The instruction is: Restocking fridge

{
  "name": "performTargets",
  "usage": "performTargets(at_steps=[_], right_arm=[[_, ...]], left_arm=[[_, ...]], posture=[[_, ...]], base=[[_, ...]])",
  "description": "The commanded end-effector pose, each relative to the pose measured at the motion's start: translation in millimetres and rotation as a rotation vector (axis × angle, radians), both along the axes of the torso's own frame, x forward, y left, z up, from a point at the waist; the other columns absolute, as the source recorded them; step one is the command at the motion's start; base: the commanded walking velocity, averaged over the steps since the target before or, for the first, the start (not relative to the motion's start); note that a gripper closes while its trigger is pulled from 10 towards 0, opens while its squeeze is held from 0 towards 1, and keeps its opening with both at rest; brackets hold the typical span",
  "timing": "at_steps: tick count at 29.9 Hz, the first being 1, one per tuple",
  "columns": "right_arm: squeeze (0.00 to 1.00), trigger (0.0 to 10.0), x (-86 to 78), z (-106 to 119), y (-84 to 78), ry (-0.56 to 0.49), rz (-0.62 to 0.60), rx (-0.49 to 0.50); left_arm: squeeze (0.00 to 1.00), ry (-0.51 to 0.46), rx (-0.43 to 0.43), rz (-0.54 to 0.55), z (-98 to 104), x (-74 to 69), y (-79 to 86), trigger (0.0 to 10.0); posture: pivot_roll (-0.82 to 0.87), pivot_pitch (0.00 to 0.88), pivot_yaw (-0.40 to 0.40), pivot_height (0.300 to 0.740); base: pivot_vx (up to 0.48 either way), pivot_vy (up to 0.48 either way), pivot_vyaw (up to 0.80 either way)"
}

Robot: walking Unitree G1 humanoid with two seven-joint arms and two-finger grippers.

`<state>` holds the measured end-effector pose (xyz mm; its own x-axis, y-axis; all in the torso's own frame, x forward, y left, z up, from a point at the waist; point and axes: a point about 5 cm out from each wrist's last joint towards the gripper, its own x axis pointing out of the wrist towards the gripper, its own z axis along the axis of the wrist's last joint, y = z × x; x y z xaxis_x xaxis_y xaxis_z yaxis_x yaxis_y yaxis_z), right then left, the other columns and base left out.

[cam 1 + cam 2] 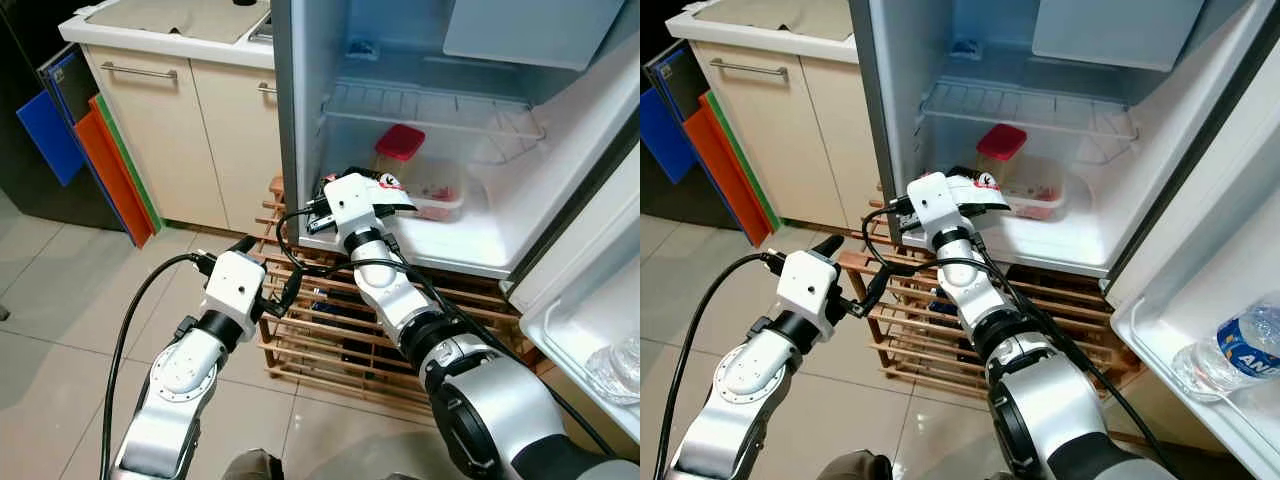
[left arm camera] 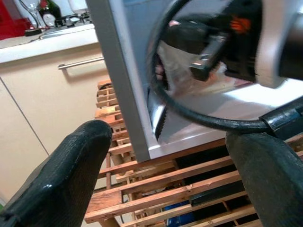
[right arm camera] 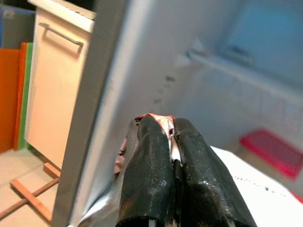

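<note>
The fridge stands open. My right gripper reaches in at the lower left of its opening, just above the bottom floor. It is shut on a thin red-and-white packet, which also shows as a packet by the fingers. Deeper inside stand a red-lidded tub and a clear tray. My left gripper hangs open and holds nothing, low in front of the fridge's left corner, over a wooden rack.
A wire shelf spans the fridge above the packet. The open door on the right carries a water bottle in its shelf. Cream cabinets and coloured boards stand to the left, on a tiled floor.
</note>
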<state>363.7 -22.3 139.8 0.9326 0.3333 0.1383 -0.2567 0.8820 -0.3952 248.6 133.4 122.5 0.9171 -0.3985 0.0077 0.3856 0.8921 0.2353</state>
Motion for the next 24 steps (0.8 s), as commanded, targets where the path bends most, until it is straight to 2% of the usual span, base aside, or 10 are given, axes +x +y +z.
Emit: performTargets(at_steps=[1,4,5,6,12,16,21,24], right_arm=[[0.00,0.0,0.9,8,7.1,-0.045,0.032,-0.043],[0.00,0.0,2.2,7,5.7,-0.027,0.023,-0.054],[0.00,10.0,3.3,4,4.3,0.014,0.024,-0.052],[1.00,10.0,4.3,2,2.2,0.042,0.014,-0.046],[1.00,10.0,4.5,-6,-2.3,0.112,0.014,-0.027],[1.00,10.0,5.4,-9,-6.7,0.141,-0.008,-0.019],[1.00,10.0,6.8,-18,-16.5,0.227,-0.060,0.022],[1.00,10.0,8.3,-29,-32.7,0.346,-0.154,0.127]], left_arm=[[0.00,-0.007,0.010,-0.016,3,-2.9,-3.1,10.0],[0.00,-0.003,0.009,-0.015,3,-3.7,-3.8,10.0],[0.00,-0.001,0.009,-0.013,3,-3.9,-4.5,10.0],[0.00,0.001,0.008,-0.012,3,-4.1,-5.0,10.0],[0.00,0.008,0.002,-0.008,3,-4.1,-7.3,10.0],[0.00,0.012,-0.001,-0.007,3,-3.2,-8.0,10.0],[0.00,0.029,-0.013,0.003,2,-2.8,-8.9,10.0],[0.00,0.035,-0.015,0.012,3,-2.8,-8.5,10.0]], posture=[[0.21,0.123,-0.010,0.740],[0.21,0.119,-0.018,0.740],[0.21,0.116,-0.021,0.740],[0.21,0.117,-0.023,0.740],[0.21,0.109,-0.031,0.740],[0.21,0.106,-0.033,0.740],[0.21,0.107,-0.033,0.740],[0.21,0.114,-0.032,0.740]], base=[[0.000,0.000,0.00],[0.000,0.000,0.00],[0.000,0.000,0.00],[0.000,0.000,0.00],[0.000,0.000,0.00],[0.000,0.000,0.00],[0.000,0.000,0.00],[0.000,0.000,0.00]])
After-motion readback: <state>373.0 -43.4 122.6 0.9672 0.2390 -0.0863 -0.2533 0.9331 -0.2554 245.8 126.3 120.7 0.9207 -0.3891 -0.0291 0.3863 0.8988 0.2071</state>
